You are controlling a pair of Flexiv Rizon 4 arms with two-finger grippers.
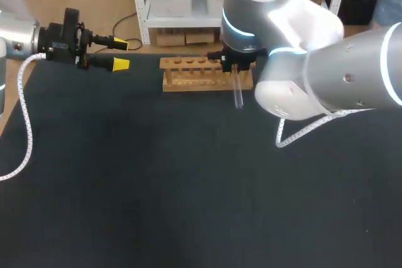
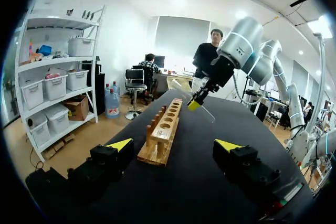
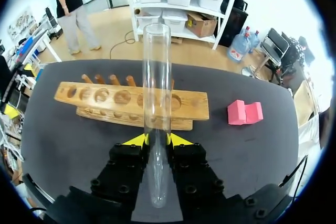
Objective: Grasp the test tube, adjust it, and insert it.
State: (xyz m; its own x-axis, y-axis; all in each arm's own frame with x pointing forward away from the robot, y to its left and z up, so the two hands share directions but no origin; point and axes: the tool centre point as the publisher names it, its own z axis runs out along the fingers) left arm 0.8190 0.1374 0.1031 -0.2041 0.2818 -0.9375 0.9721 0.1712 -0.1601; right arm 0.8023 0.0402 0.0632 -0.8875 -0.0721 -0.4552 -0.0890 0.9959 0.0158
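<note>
Two yellow-tipped fingers (image 3: 178,140) of your right gripper (image 3: 157,141) press a clear glass test tube (image 3: 156,93) from either side, so that gripper is narrow and has the tube clamped. The tube runs lengthwise between the fingers, with its open mouth well out past the tips and its rounded end back toward the wrist. Ahead of the tips and under the tube's outer part lies a light wooden rack (image 3: 105,98) with a row of round holes in its top board and a line of pegs along its far side. The tube sits in none of those holes, and you cannot tell from the wrist view whether it touches the rack. From above, your right gripper (image 1: 237,67) hangs over one end of the rack (image 1: 188,75), and the tube (image 1: 238,95) slants out from it over the black table (image 1: 157,186). Just beyond that end of the rack, off to the side of the right gripper, a small pink block (image 3: 244,113) rests on the table. Your left gripper (image 1: 120,54) is spread wide with nothing between its fingers. It hovers apart from the rack's other end, with the rack (image 2: 164,129) stretching away ahead of its tips.
</note>
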